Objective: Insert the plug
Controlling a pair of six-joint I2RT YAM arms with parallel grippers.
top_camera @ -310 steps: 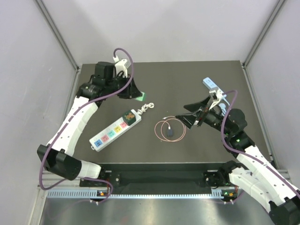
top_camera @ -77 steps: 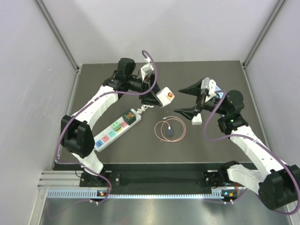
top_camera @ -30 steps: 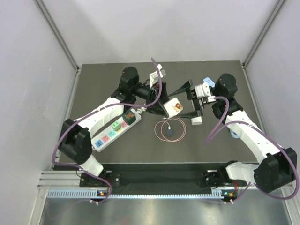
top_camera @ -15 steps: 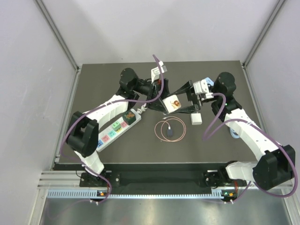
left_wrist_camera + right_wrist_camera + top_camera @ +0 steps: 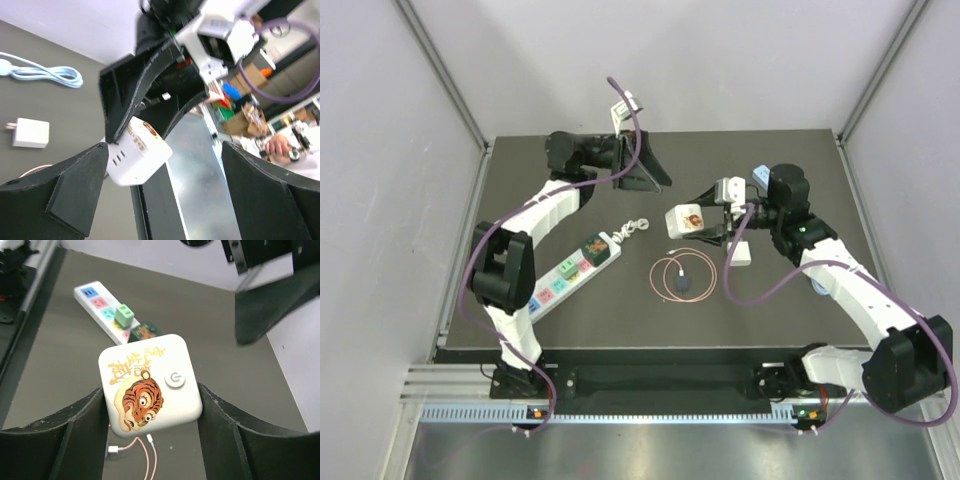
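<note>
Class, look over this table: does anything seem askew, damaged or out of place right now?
Nothing looks spilled or damaged. Two things stand out: the power strip lies diagonally, askew to the table edges, and the tiger-printed white block is tilted in mid-air, clamped in the right gripper rather than resting anywhere.

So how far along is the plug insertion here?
Done: the tiger-printed white block is off the table, clamped in the right gripper. In hand: that block only; the left gripper is open and empty. Left: the insertion itself; the pink cable lies coiled on the table, apart from the block and the power strip.
</note>
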